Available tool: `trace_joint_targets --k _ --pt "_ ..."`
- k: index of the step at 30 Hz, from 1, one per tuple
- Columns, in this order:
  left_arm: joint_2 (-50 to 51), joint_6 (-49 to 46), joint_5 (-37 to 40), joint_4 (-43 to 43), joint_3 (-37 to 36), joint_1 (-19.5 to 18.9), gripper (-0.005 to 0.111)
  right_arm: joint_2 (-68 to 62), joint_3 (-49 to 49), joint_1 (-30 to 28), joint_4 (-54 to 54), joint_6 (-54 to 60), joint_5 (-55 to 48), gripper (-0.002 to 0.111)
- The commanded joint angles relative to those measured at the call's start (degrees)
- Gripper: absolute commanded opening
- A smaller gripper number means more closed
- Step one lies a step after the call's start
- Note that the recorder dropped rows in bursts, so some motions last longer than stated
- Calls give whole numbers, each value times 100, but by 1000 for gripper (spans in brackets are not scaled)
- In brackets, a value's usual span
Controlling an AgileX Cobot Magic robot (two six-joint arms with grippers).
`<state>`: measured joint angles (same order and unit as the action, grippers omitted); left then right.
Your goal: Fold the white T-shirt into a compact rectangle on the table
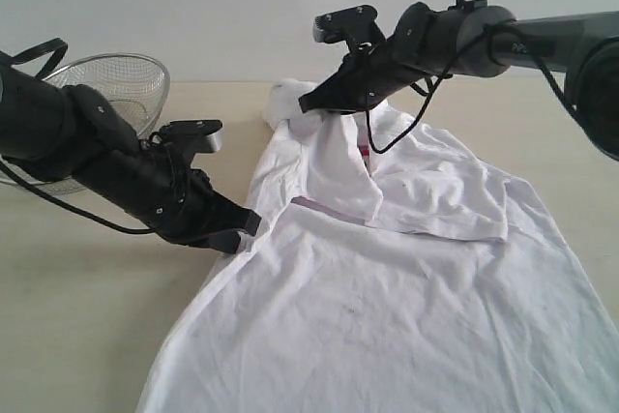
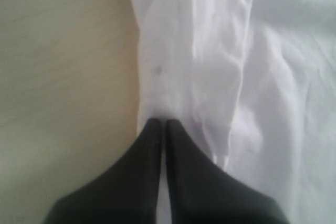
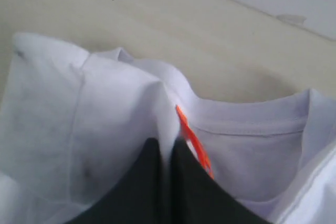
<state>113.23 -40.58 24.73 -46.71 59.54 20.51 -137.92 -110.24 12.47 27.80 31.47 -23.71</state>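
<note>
The soft white short-sleeved T-shirt (image 1: 387, 287) lies spread on the pale beige wood-grain desk (image 1: 77, 336), filling the middle and right of the exterior view. Its lower part runs off that view's bottom and right edges, so the hem cannot be seen. The upper part is doubled over on itself, which hides the chest. Only a sliver of red (image 1: 364, 152) peeps out beside a fold, too little to read.

The left tool (image 1: 247, 229) is down at the shirt's left side edge. In the left wrist view its two black fingers (image 2: 142, 166) are pressed together with a thin strip of white cloth pinched between them; how deep the cloth goes into the grip is hidden by the fingers.

The right tool (image 1: 309, 102) is at the far end of the shirt, raised off the desk, with cloth hanging from it. In the right wrist view its jaws are nipped tight on a ridge of fabric at the neck opening, just beside the small orange neck tag (image 3: 191, 140), whose lower end disappears behind one finger. A bunched lump of cloth beside that tool may be a sleeve; it is too crumpled to tell.

A round silver wire-mesh basket (image 1: 106, 79) stands at the far left of the desk, its lower half covered by the left arm. Both arms are cut off by the frame's sides
</note>
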Motion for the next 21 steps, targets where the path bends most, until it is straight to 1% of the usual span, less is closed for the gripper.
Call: trace_joint_targets --k 1,2,4,5,6,7,8,11,12,13,15,17,18,19,21 --pt "-150 -35 -148 -1 -16 22 4 157 -460 -49 -69 192 -563 19" --pt "-207 -35 -212 9 -16 22 4 220 -556 -49 -105 205 -707 30" --pt "-363 -35 -252 21 -16 12 4 356 -757 -49 -202 205 -1046 58" --pt "-416 -35 -267 44 -16 12 4 413 -808 -49 -276 186 -1151 67" --pt "-478 -35 -308 91 -16 12 4 484 -838 -49 -329 180 -1250 72" --pt "-516 -35 -381 114 -16 12 4 532 -867 -49 -356 180 -1328 71" --pt "-530 -35 -434 114 -16 12 4 555 -862 -49 -381 166 -1394 67" --pt "-540 -141 -492 114 76 12 4 540 -862 -49 -485 166 -1615 48" --pt "-540 -195 -599 103 104 12 4 529 -862 -49 -500 166 -1627 44" --pt "-540 -248 -698 93 162 12 4 528 -862 -49 -509 213 -1601 42" --pt "-486 -282 -751 93 324 12 4 528 -862 -49 -509 343 -1531 45" --pt "-377 -296 -717 93 556 12 4 528 -862 -49 -509 461 -1453 52" --pt "-297 -296 -671 66 678 25 4 528 -862 -49 -509 532 -1397 58" --pt "-210 -296 -598 51 801 25 4 492 -862 -49 -512 531 -1360 62" --pt "-27 -296 -503 -23 993 47 4 451 -862 -49 -522 531 -1209 65"
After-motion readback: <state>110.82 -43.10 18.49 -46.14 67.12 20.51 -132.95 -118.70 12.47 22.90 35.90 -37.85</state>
